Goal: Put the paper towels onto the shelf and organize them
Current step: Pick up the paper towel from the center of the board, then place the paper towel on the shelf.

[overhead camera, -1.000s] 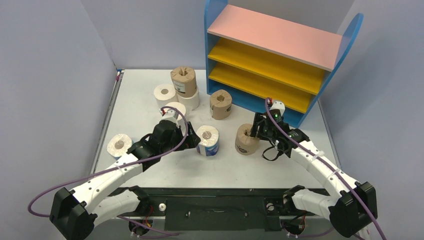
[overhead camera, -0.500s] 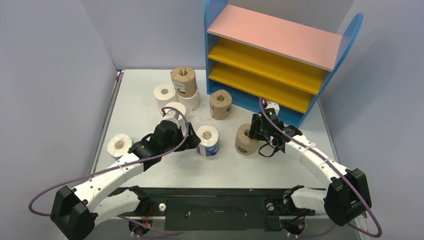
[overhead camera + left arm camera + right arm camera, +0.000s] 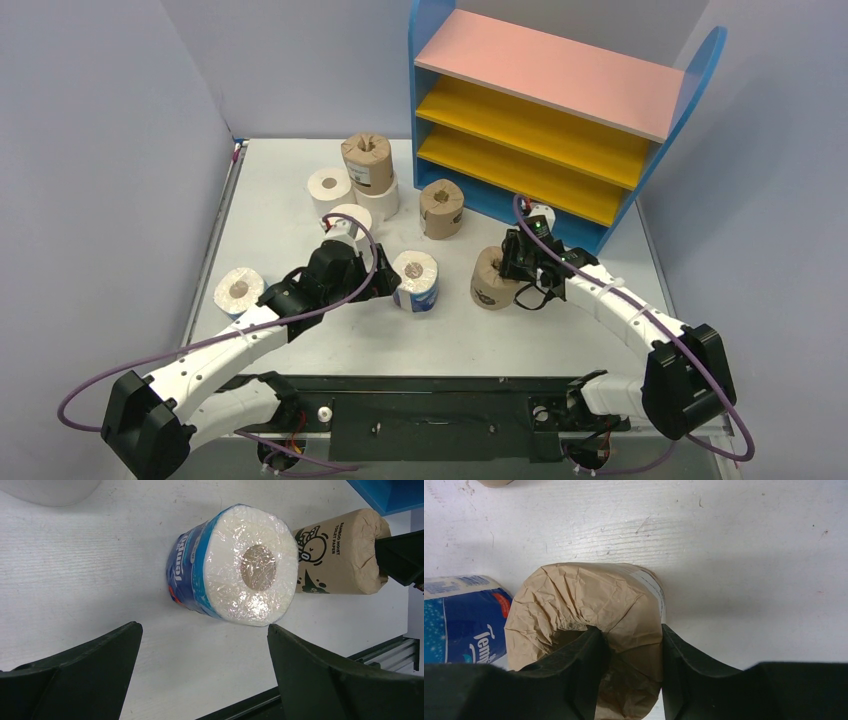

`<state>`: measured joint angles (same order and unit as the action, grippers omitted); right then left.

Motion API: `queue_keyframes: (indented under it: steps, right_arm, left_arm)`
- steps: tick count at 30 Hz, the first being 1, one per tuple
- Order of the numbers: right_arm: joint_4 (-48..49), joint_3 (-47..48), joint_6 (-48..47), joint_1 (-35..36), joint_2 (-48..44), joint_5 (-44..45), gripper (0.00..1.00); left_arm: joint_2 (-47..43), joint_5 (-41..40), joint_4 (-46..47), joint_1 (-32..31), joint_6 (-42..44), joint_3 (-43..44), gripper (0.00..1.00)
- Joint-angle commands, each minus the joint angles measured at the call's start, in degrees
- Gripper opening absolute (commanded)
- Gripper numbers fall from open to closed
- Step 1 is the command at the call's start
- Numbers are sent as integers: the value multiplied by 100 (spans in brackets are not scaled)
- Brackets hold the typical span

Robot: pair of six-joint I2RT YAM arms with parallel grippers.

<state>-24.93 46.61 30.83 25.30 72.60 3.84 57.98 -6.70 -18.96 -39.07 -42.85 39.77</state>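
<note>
Pick step: R gripper (image 3: 631,640) pinches brown roll (image 3: 589,595) by its wall, one finger in core, one outside; next prob. lift & carry to shelf (image 3: 550,70) ahead; L gripper (image 3: 204,626) wide open, empty, blue-wrapped roll (image 3: 235,565) just ahead.

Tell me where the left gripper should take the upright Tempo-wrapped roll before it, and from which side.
Across the curved outer wall of the Tempo-wrapped roll, coming from the side of the left gripper, open fingers straddling it. It stands on end, and film seems to cover its core, so a finger inside looks unworkable. The brown roll sits beyond it, leaving both flanks free.
</note>
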Motion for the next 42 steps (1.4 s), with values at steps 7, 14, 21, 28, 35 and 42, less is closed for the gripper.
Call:
queue_keyframes:
  steps: [7, 14, 21, 28, 35, 42]
  right_arm:
    - [-395, 380, -54, -42, -538, 128, 28]
    - [-953, 744, -93, -48, -1068, 285, 25]
    - [-1857, 1806, -187, -37, -1558, 528, 25]
    - [-2639, 3409, -418, -33, -1447, 879, 25]
    - [-2996, 4784, -539, -47, -1042, 1121, 26]
    - [-3288, 6385, -597, -87, -212, 1206, 26]
  left_arm:
    - [74, -366, 496, -78, 132, 761, 96]
    - [157, -516, 738, -84, 199, 1301, 96]
    - [96, -704, 1118, -85, 151, 1612, 96]
    - [224, -731, 1783, -91, 444, 2216, 96]
    - [696, -630, 2786, -90, 712, 2693, 96]
    - [1718, 410, 3396, -95, 1621, 3661, 96]
